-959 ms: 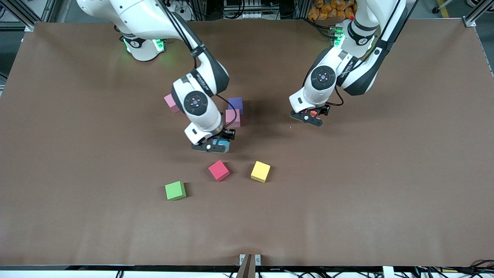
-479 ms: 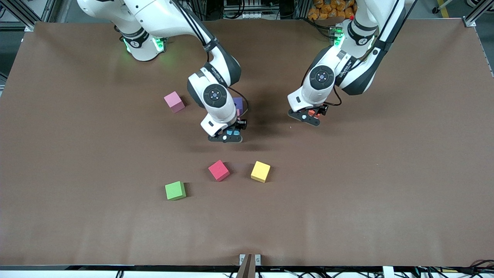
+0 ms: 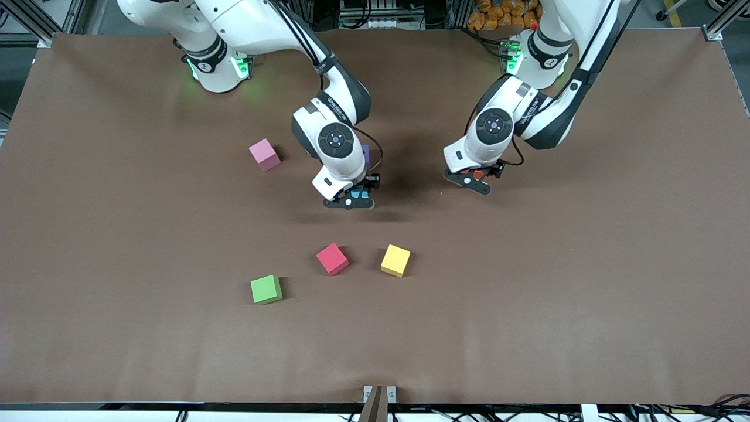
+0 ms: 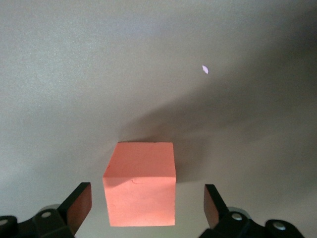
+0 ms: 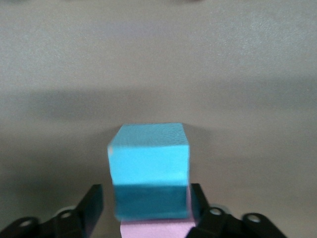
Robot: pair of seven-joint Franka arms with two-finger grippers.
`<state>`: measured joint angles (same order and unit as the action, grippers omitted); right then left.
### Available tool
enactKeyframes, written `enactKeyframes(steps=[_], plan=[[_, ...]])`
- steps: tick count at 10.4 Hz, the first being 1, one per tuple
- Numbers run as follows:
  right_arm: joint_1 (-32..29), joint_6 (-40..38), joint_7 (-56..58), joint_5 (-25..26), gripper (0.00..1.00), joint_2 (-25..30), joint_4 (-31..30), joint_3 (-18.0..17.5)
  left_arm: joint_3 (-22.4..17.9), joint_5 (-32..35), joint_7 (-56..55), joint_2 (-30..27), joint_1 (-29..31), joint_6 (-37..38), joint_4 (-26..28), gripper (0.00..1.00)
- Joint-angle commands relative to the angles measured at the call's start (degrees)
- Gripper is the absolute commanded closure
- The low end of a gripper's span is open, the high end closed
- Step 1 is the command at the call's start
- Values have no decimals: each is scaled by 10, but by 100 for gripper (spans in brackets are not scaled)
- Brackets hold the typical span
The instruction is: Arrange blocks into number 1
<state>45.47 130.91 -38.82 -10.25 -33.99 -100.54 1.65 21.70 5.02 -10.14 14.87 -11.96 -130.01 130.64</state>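
Since the earlier frames the right gripper has carried the light blue block from near the red block onto the pink block, which with the purple block is mostly hidden under the arm. Its fingers are loosening on the block. The left gripper has drifted slightly; its fingers stand apart, straddling the orange block on the table. Judgement: set blue flush on pink, edges aligned, before fully releasing.
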Motion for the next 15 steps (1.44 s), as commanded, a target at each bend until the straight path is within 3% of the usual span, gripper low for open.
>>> enactKeyframes(steps=[1,5,7,8,9,13,15], plan=[[-18,-10,-8,0,0,18,-1,1,4,13,7,16,8,-2,1,0],[-120,-13,7,4,0,34,23,3,3,30,7,44,12,-10,-3,0],[-178,-12,91,27,0,29,35,4,3,30,7,53,15,-11,-3,0],[-194,-13,131,29,0,21,48,9,3,30,6,53,17,-11,-3,60],[-202,-12,165,29,0,9,68,19,3,30,6,53,23,-10,-2,100],[-231,0,317,41,0,-44,124,41,6,30,-56,48,17,-6,-8,100],[-252,24,383,40,0,-58,127,43,38,22,-130,47,5,-1,-25,100]])
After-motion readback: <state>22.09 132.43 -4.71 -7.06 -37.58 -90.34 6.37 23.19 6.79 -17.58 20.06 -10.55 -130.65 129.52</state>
